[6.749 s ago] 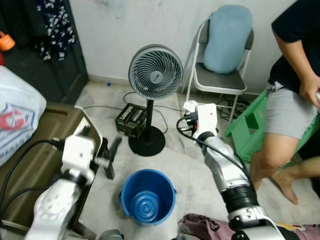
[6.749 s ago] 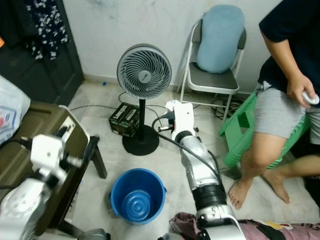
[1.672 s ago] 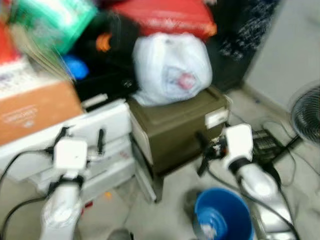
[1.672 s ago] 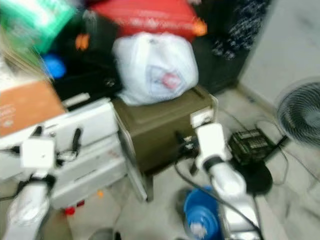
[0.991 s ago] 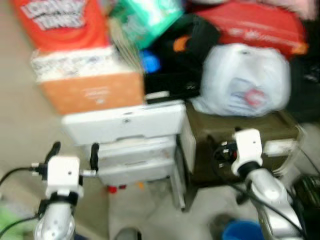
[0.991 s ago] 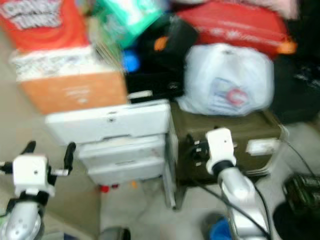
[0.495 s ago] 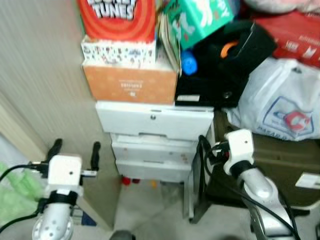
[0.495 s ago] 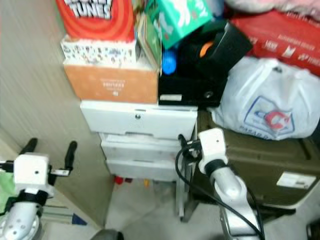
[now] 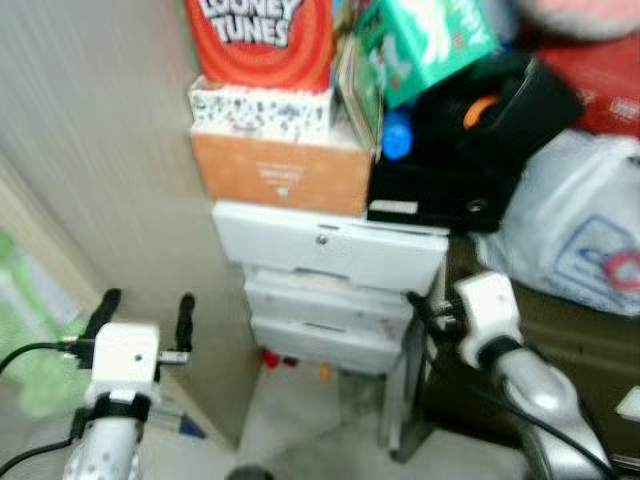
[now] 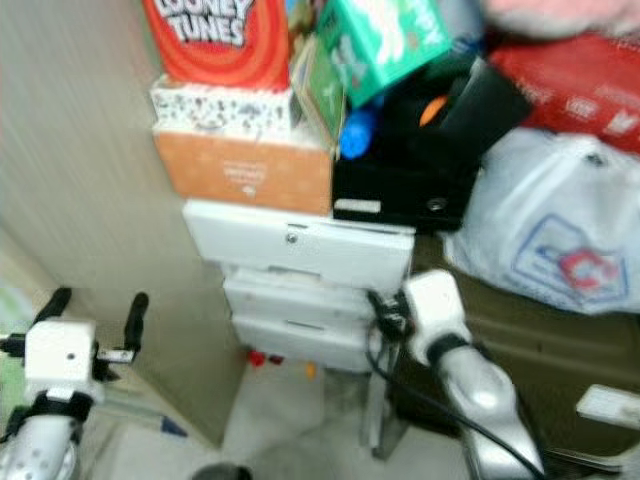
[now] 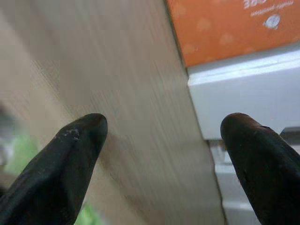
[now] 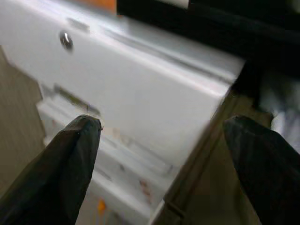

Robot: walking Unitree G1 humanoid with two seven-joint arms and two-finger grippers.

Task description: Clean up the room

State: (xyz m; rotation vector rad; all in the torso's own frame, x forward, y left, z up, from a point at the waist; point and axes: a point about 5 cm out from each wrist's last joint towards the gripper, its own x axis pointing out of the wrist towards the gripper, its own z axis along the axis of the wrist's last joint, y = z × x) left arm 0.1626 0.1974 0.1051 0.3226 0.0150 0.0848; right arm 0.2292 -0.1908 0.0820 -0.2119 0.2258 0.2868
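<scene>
The left arm is rising from the lower left, its white wrist block upright and the left gripper (image 9: 141,313) pointing up, its two black fingers (image 11: 56,176) standing well apart with nothing between them. The right arm is reaching in from the lower right, silver forearm angling up to a white wrist, cables trailing off it. The right gripper (image 12: 164,159) is spreading its fingers (image 12: 61,168) wide too, gripping nothing at all.

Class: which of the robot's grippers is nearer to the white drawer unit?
Right. The right gripper is open just in front of the white drawer unit; the left gripper, also open, is off to the side by the beige wall panel.
</scene>
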